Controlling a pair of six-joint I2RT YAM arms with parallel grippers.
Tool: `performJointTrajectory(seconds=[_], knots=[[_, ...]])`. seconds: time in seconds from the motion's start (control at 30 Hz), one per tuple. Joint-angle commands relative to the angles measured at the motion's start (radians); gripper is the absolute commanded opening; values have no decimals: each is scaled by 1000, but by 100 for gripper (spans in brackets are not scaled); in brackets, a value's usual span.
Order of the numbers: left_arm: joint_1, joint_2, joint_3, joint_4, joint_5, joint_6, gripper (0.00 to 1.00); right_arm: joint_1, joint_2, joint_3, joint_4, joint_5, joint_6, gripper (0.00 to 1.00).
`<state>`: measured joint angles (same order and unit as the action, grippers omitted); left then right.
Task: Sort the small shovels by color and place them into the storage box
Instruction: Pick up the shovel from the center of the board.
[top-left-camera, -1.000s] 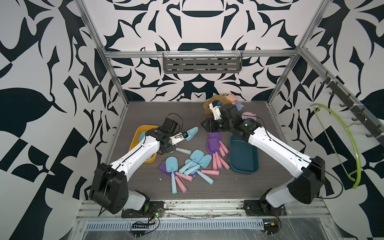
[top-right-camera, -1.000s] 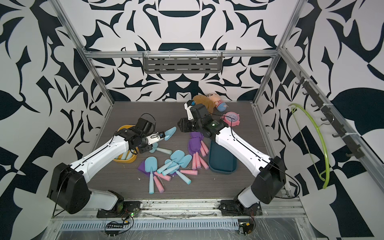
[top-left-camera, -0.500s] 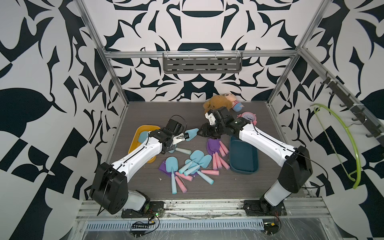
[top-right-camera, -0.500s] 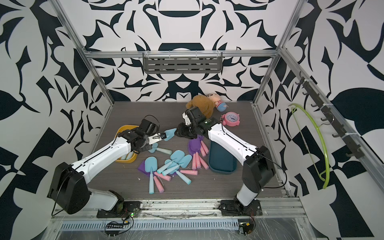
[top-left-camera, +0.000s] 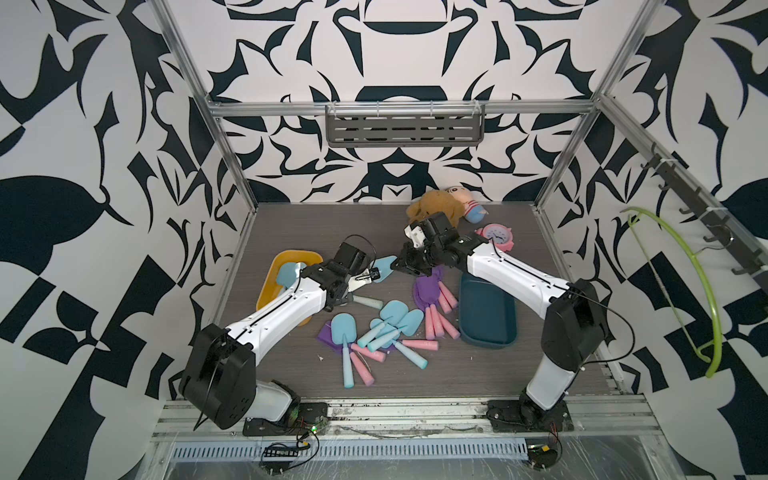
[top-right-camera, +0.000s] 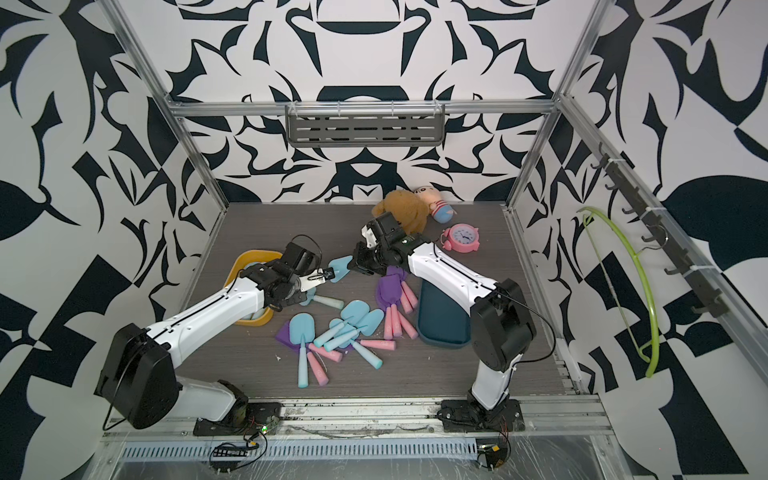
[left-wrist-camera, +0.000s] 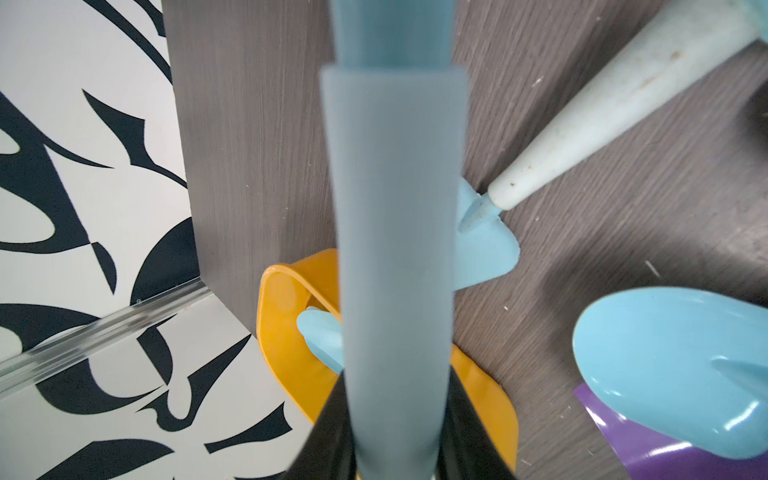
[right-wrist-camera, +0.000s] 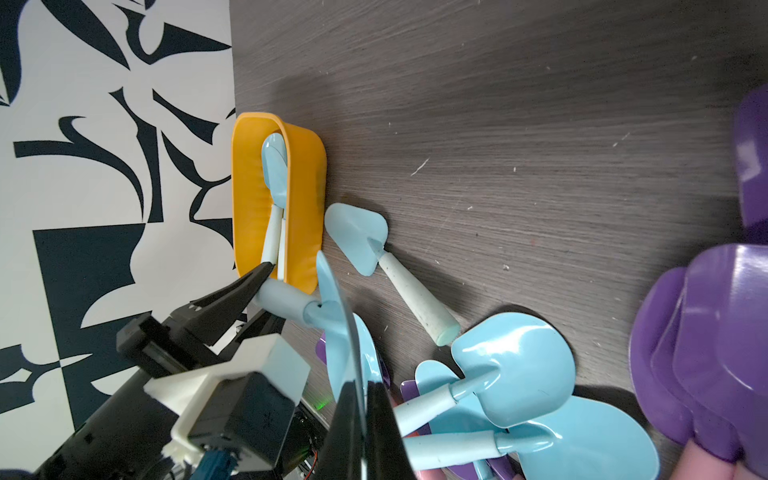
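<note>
Wood tabletop (top-left-camera: 316, 232): plush toy (top-left-camera: 432, 205), clock (top-left-camera: 495, 234) near right hand (top-left-camera: 397, 264) gripping blue shovel (top-left-camera: 382, 266).

Shovel pile (top-left-camera: 390, 311) mid-table, between left tray (top-left-camera: 311, 257) and right tray (top-left-camera: 488, 316). Two shovels (right-wrist-camera: 274, 174) in left tray. Plush toy (top-left-camera: 432, 205), alarm clock (top-left-camera: 496, 237) behind right tray.

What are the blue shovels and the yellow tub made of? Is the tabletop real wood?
Blue shovels: likely moulded plastic; glossy blades with sharp highlights, matte pale handles with dirt specks. Yellow tub: smooth plastic, soft sheen. Tabletop: grey wood grain, matte; possibly printed laminate, cannot tell.
</note>
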<state>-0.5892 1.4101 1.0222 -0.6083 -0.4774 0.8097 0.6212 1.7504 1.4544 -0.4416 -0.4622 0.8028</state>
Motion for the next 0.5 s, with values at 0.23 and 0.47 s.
performJointTrajectory(seconds=[0.23, 0.47], knots=[[46, -85, 33, -59, 389, -117, 63, -15, -25, 9, -57, -71, -336, 0], [73, -58, 44, -83, 571, -174, 59, -16, -47, -28, 0, -132, -342, 0]])
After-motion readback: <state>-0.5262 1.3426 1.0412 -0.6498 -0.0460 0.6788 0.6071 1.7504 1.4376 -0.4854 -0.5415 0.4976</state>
